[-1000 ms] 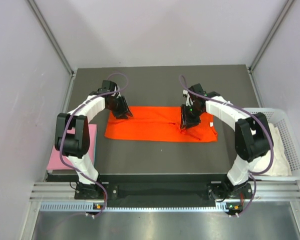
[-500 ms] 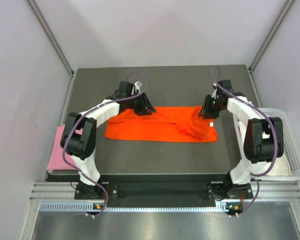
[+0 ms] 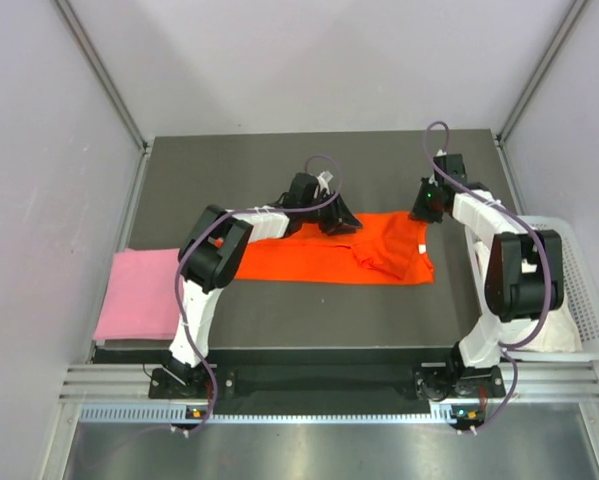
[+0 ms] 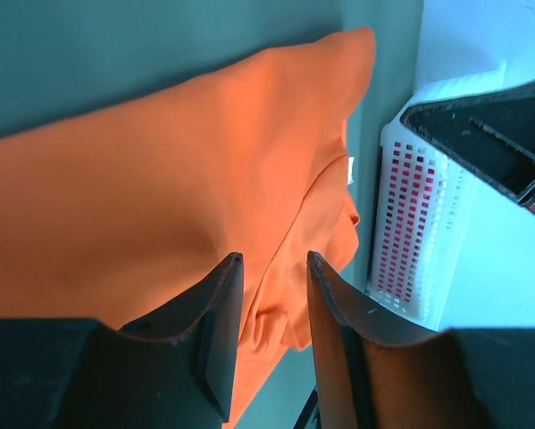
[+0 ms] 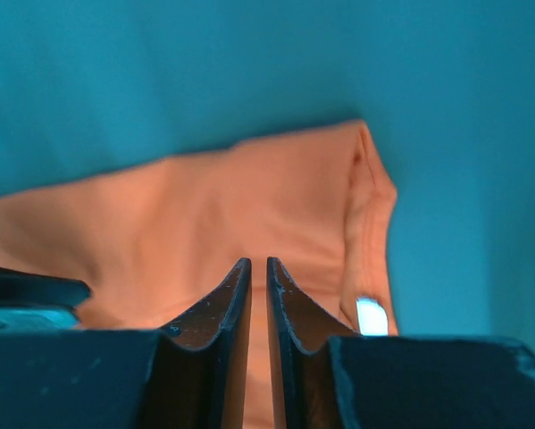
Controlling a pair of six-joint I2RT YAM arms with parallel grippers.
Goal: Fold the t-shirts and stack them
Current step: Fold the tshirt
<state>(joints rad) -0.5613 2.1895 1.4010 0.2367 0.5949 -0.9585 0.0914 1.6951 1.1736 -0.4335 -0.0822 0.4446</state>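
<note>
Seen from overhead, a dark table (image 3: pixel 279 160) holds an orange-red t-shirt (image 3: pixel 379 255) laid out as a long band from left to right at its middle. The right end is bunched, with a small white neck label (image 5: pixel 371 315) showing.

The left gripper (image 3: pixel 341 220) reaches far across to the middle of the shirt's far edge. Its jaws are slightly parted with orange cloth in the gap, and I cannot tell whether they pinch it. This placement does not suit carrying the left end over for a fold.

The right gripper (image 3: pixel 425 207) hovers at the shirt's far right corner. Its jaws are pressed almost together with nothing visibly held, probably to steady that corner.

A pink t-shirt (image 3: pixel 139 295) lies flat at the near left edge, well apart, likely the base of the stack. A white t-shirt (image 3: pixel 551 300) waits in a white basket (image 3: pixel 591 290) on the right.
</note>
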